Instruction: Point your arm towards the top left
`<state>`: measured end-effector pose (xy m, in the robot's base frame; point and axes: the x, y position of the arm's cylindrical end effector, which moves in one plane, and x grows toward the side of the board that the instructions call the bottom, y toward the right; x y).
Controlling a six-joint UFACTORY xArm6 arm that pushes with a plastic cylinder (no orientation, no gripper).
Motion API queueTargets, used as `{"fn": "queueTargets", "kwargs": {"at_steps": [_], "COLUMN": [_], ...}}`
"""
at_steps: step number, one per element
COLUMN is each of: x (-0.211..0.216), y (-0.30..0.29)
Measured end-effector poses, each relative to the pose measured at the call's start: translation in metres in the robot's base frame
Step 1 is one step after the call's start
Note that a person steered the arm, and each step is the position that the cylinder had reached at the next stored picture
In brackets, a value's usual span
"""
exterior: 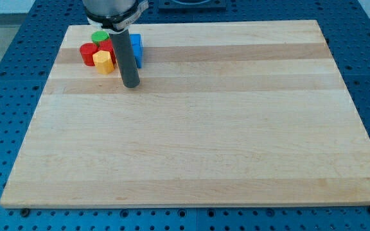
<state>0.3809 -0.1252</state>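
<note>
My tip (130,84) is shown just below-right of the clustered red (87,53), yellow (103,61), green (99,37) and blue (136,47) blocks; no jaws are fitted. The board's top-left corner (69,29) lies up-left, beyond them.

A robotics lab: a pale wooden board table (191,128) rests on a blue perforated metal workbench (5,115) with mounting holes.
</note>
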Motion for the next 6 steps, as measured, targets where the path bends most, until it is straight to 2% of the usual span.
{"fn": "queueTargets", "kwargs": {"at_steps": [1,2,4,5,6], "x": [0.002,0.008,-0.003,-0.029,-0.07], "y": [0.0,-0.031,-0.151,-0.18,-0.179]}}
